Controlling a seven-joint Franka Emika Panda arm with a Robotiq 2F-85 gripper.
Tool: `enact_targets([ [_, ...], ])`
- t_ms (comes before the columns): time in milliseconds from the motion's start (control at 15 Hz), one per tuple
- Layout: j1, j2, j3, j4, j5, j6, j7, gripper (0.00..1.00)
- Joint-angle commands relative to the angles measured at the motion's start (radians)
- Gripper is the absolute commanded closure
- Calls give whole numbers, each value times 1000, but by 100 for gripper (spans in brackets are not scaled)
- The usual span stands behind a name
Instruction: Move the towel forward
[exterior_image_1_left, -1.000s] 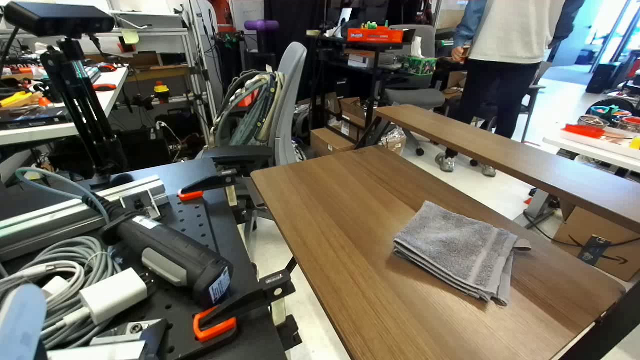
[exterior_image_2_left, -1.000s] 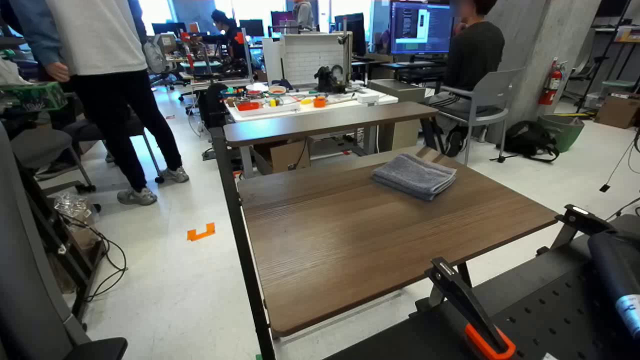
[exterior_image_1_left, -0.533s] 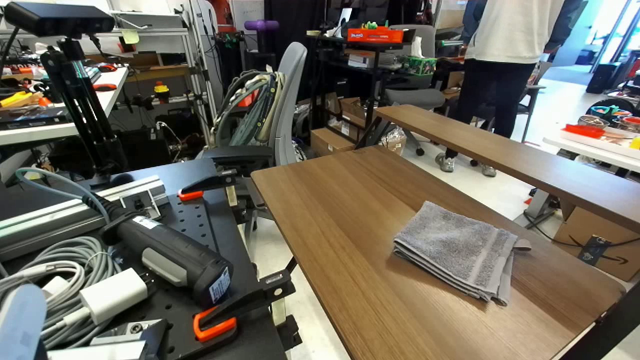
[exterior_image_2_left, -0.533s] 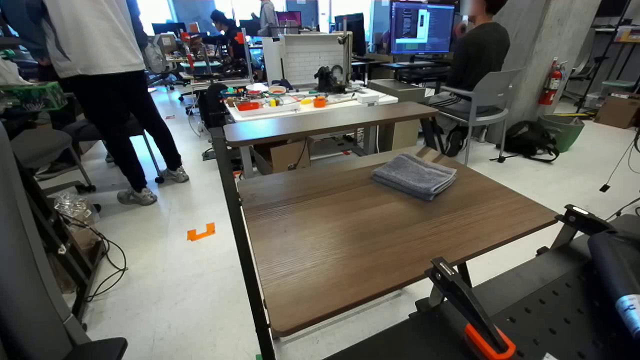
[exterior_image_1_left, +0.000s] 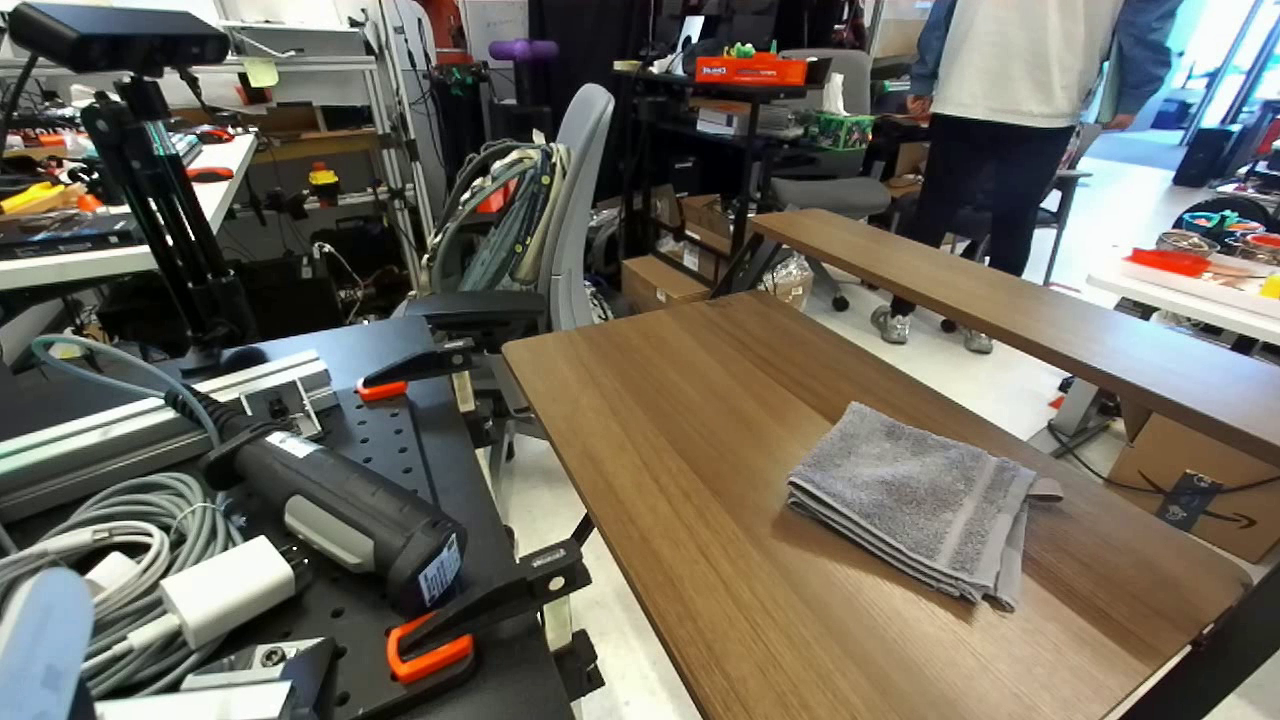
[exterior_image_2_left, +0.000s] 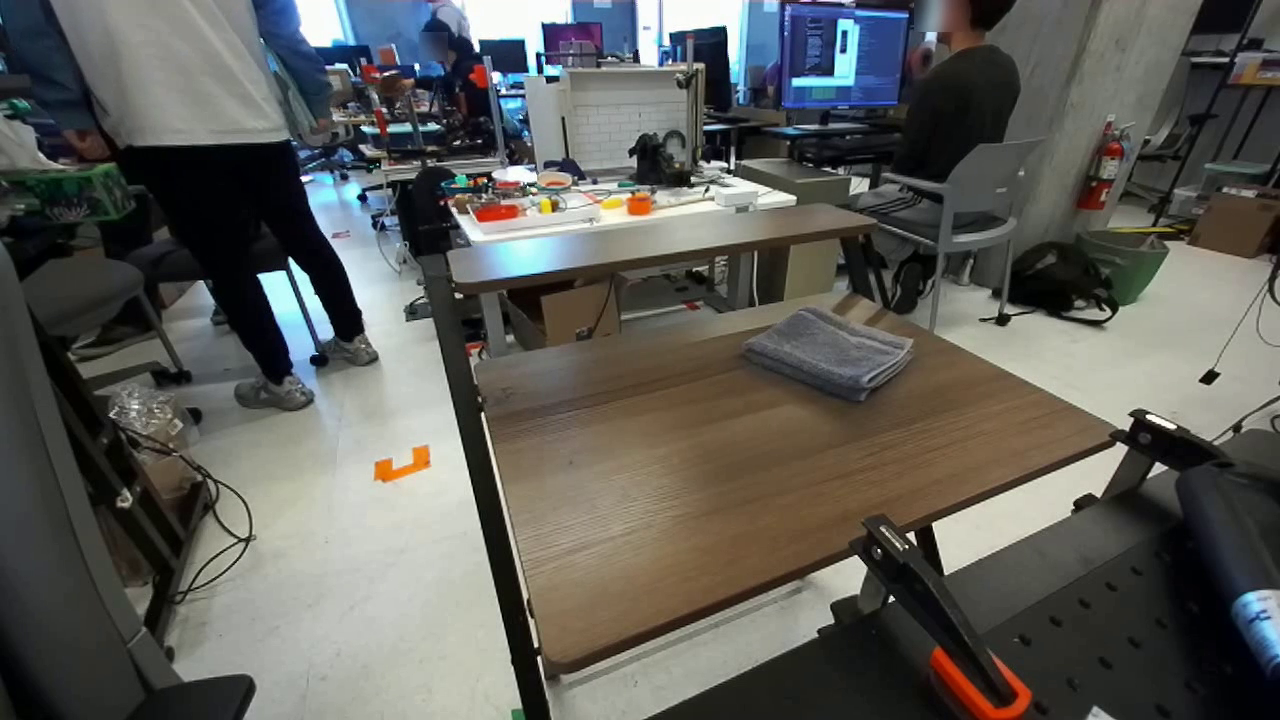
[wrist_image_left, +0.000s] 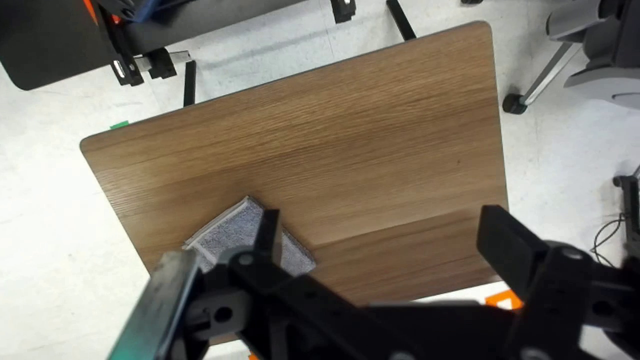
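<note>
The grey folded towel (exterior_image_1_left: 905, 490) lies flat on the brown wooden table (exterior_image_1_left: 690, 430) in both exterior views, towards the raised shelf side (exterior_image_2_left: 830, 352). In the wrist view the towel (wrist_image_left: 232, 230) lies on the lower left part of the table, partly hidden behind one finger. My gripper (wrist_image_left: 381, 220) shows only in the wrist view, from above. Its two black fingers are wide apart with nothing between them. It is above the table and apart from the towel, and its height is hard to judge. Neither exterior view shows the gripper.
A raised wooden shelf (exterior_image_1_left: 1030, 310) runs along one long side of the table. A black perforated bench (exterior_image_2_left: 1090, 610) with orange-handled clamps (exterior_image_2_left: 970, 670) stands by the opposite side. A handheld tool (exterior_image_1_left: 350, 510) and cables (exterior_image_1_left: 180, 510) lie on that bench. A person (exterior_image_2_left: 220, 200) stands beyond the table.
The towel and the table have not moved in the exterior views. The standing person has shifted their arms, and people in the background have moved slightly.
</note>
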Motion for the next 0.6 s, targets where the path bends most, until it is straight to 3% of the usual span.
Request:
enact_targets([
  [0, -29, 145, -55, 36, -39, 155, 21, 0],
  [267, -63, 324, -139, 84, -66, 266, 38, 0],
  [400, -63, 401, -183, 136, -89, 268, 60, 0],
  [467, -56, 411, -203, 162, -88, 245, 74, 0],
  [533, -40, 359, -204, 91, -53, 257, 17, 0],
])
